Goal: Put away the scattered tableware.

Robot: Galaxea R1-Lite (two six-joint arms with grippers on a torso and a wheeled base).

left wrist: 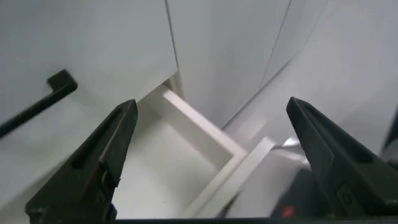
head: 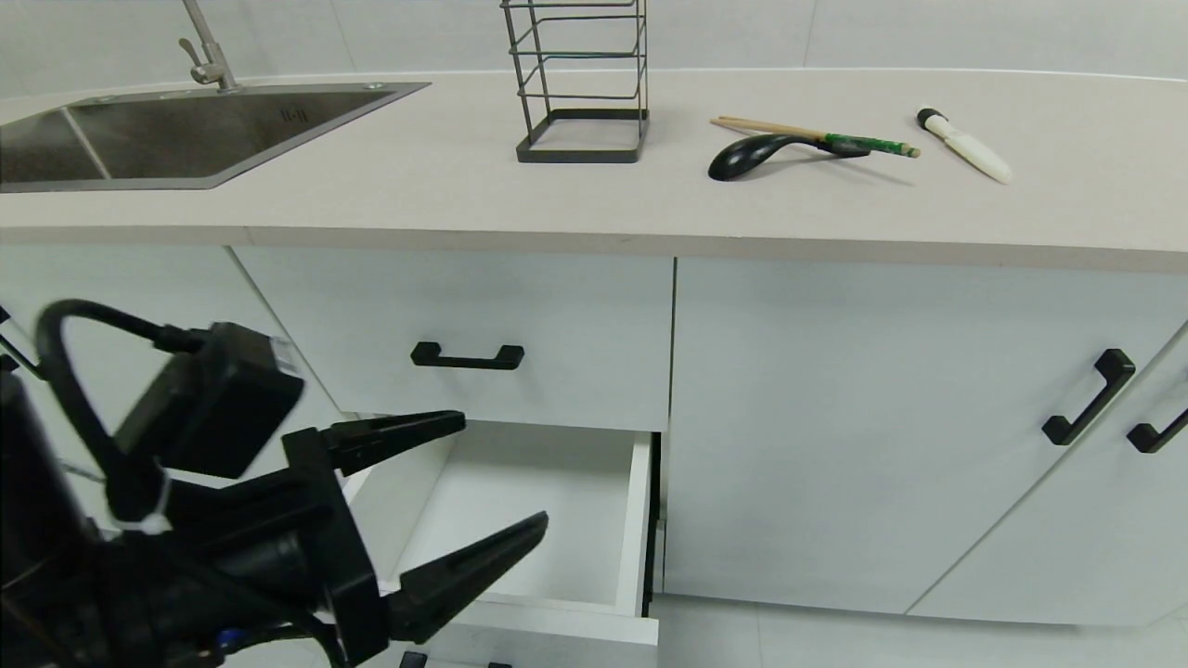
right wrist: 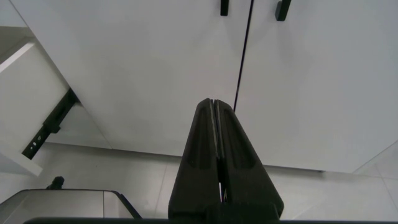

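L gripper (head: 504,471): jaws were spread wide, nothing btwn them; held low in front of the cabinets.
L gripper, wrist view (left wrist: 211,104): gap btwn the fingers framed the drawer's corner.
Drawer (head: 640,520): lower one, pulled out; its white inside lay just past and below the L jaw tips. In the wrist view the drawer (left wrist: 205,134) wall ran across the gap.
Drawer handle (head: 467,356): black bar on the shut upper drawer front, just above the upper L jaw tip.
R gripper (right wrist: 213,102): jaws pressed flat together, gripping nothing; tips pointed at the cabinet doors (right wrist: 298,93), w/ the seam btwn two doors just beyond.
Spoon (head: 742,158): black, on the counter (head: 418,195), well apart from the L jaws, up and to their right.
Chopsticks (head: 817,134): pair lying across the spoon's handle, touching it.
Knife (head: 965,148): white w/ a black end, near the chopsticks, farthest from the L jaws.
Wire rack (head: 580,83): dark, upright on the counter, above the L jaws, near the spoon.
Sink (head: 186,130): steel, set in the counter, on the rack's other side.
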